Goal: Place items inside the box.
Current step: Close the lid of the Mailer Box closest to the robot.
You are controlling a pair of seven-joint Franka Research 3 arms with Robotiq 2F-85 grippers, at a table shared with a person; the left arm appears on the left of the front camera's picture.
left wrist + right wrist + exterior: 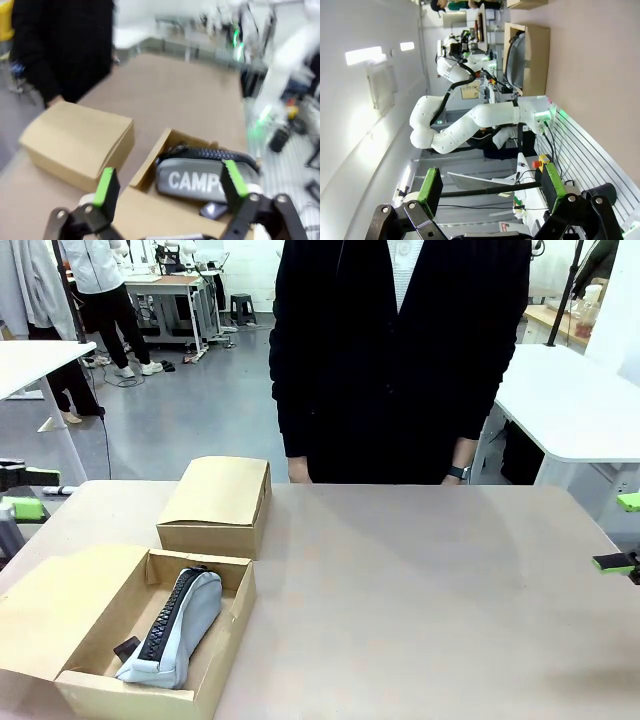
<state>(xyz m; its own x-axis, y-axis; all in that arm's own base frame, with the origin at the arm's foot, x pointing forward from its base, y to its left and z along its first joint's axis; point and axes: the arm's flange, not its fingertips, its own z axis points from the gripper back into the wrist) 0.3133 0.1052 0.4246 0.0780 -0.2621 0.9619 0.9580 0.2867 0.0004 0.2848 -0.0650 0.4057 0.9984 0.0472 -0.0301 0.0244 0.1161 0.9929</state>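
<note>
A: Where's the grey CAMPUS pouch point(172, 632)?

B: In the open box point(228, 625), near-left corner of the surface point(420, 600). Long axis runs front to back, zip edge up; something small and dark lies beside it.

A: Claws?

B: My left claw point(170, 186) hangs off to the left of it, jaws wide, holding nothing. My right claw point(490, 184) is also wide open and empty, well off to the right edge. Left is far nearer.

A: Other box?

B: The closed box point(216, 505) sits just behind. The person point(400, 350) stands at the far side.

Workshop room — grey floor, white tables

Beyond the tan table point(420, 570), a white desk point(575, 405) stands far right, another white table point(35, 360) far left — cables trail across the floor point(190, 420).
</note>
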